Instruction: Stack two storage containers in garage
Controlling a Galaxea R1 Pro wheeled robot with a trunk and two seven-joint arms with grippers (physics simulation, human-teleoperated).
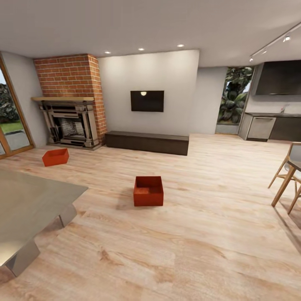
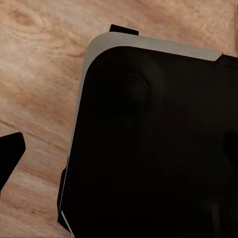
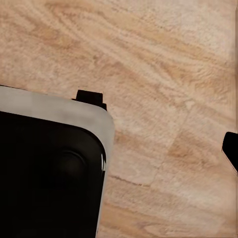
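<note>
The grey table (image 1: 29, 200) runs off the head view's left edge. The wooden chair (image 1: 288, 177) is cut by the right edge, so only its legs and part of the seat show. In both wrist views a dark fingertip (image 2: 10, 156) pokes in from the border, too little to tell how either claw stands.

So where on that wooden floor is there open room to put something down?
The widest bare stretch of light wood plank floor lies in front of the near orange-red open box, reaching toward the wooden chairs. It is tighter beside the grey table and around the far orange-red box by the brick fireplace.
</note>
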